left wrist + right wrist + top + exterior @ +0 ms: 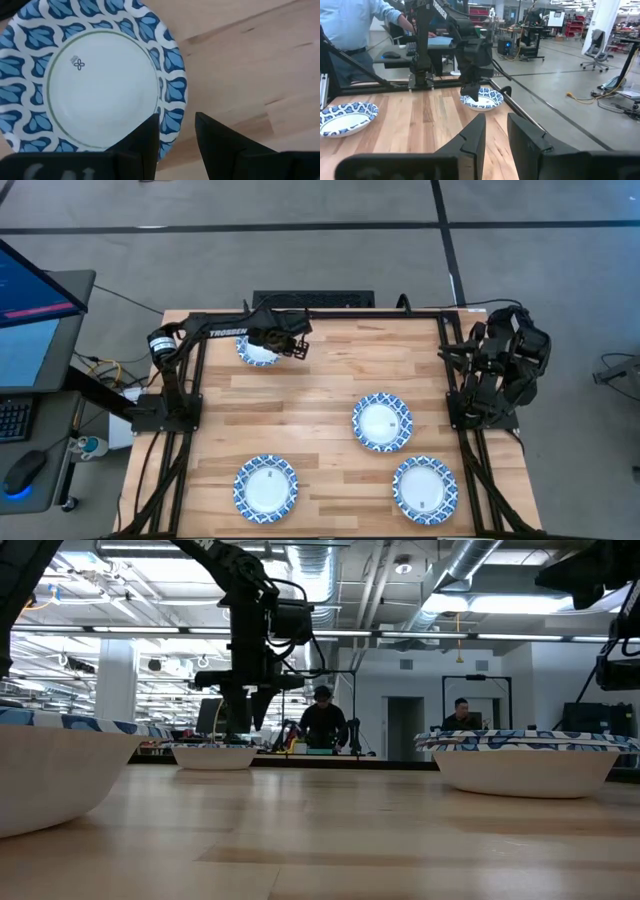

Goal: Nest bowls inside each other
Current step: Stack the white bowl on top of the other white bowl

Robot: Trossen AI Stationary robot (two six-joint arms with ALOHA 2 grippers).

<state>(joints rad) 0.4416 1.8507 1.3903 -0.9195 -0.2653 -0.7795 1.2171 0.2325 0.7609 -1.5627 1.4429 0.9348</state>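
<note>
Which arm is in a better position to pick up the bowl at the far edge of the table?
The left. Its gripper hangs right over that bowl, fingers open astride the rim. The right gripper is folded back at the table's right edge, far from any bowl.

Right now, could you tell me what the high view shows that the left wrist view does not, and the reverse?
Only the high view shows all four bowl spots: the far bowl under the left gripper, plus three nearer bowls, and the right gripper parked at the table's right edge.

Only the left wrist view shows the small printed mark in that bowl's white centre and the open fingers at its rim.

Both show the far bowl and wooden table.
</note>
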